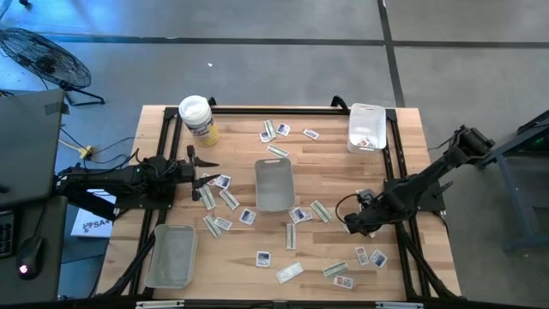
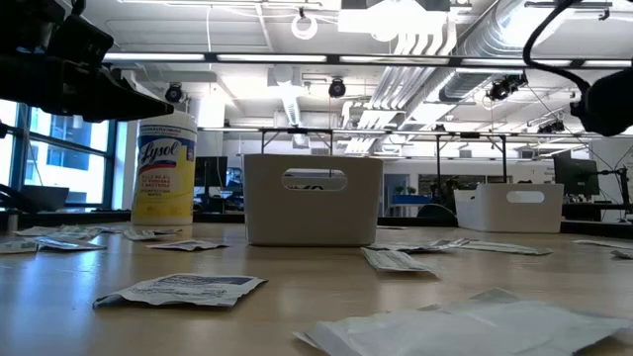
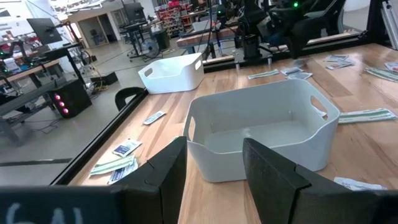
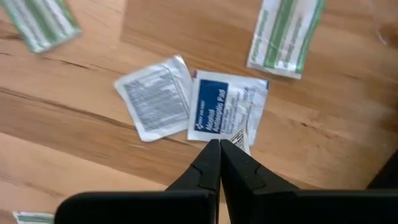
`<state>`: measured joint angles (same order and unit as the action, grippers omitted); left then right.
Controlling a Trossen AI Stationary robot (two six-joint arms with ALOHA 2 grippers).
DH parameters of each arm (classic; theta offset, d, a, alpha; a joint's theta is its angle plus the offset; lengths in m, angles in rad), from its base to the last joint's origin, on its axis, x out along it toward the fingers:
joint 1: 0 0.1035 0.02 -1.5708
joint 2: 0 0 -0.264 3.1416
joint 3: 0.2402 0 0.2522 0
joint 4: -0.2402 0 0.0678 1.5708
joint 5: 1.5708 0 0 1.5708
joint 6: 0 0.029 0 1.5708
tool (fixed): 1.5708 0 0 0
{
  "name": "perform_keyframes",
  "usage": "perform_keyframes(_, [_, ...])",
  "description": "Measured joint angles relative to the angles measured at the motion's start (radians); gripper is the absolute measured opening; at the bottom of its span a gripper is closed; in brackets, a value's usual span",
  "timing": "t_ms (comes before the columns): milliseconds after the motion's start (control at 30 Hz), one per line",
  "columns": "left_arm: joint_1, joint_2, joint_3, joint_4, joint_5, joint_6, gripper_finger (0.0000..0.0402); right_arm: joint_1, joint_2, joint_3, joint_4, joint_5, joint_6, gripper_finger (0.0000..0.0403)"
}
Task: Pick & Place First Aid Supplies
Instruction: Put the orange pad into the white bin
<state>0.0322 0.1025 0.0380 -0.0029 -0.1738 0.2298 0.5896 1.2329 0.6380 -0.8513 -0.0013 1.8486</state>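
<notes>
Several first aid supplies lie flat on the wooden table: squarish white packets and narrow green-striped strips [image 1: 292,233]. My right gripper [image 4: 219,144] [image 1: 353,225] points down over the table's right part, shut on a small white printed packet [image 4: 239,137]. Below it lie a blue-printed packet [image 4: 225,107] and a grey-printed one [image 4: 155,96]. My left gripper [image 3: 214,174] [image 1: 206,178] waits open and level at the table's left, facing the middle white bin [image 3: 261,124]. My right gripper pinches a small white packet by a corner or edge [image 4: 239,137] between its two fingertips, coming from above and pointing down. Only a sliver of the packet shows beside the tips; the fingers hide the rest.
A white bin [image 1: 274,183] stands mid-table and a second white bin [image 1: 367,127] at the far right. A clear tray [image 1: 171,255] sits near left. A yellow-labelled tub [image 1: 197,118] stands far left. Black frame rails [image 1: 390,163] run along the table's sides.
</notes>
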Motion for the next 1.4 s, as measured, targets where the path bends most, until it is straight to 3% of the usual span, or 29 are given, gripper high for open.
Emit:
perform_keyframes(433, [0.000, 0.000, 0.000, 0.000, 0.002, 0.000, 0.0154, -0.045, -0.023, 0.000, -0.005, 0.132, -0.079, 0.0001])
perform_keyframes(700, [0.000, 0.000, 0.000, 0.000, 0.002, 0.000, 0.0154, -0.153, -0.023, 0.002, 0.011, 0.216, -0.190, 0.0000])
perform_keyframes(933, [0.000, 0.000, 0.000, 0.000, 0.002, 0.000, 0.0154, -0.216, -0.023, 0.002, 0.011, 0.157, -0.258, 0.0005])
perform_keyframes(1200, [0.000, 0.000, 0.000, 0.000, 0.001, 0.000, 0.0154, -0.167, 0.033, 0.002, 0.037, 0.162, -0.211, 0.0083])
perform_keyframes(1400, [0.000, 0.000, 0.000, 0.000, 0.001, 0.000, 0.0154, -0.156, 0.141, 0.002, 0.095, 0.143, -0.330, 0.0138])
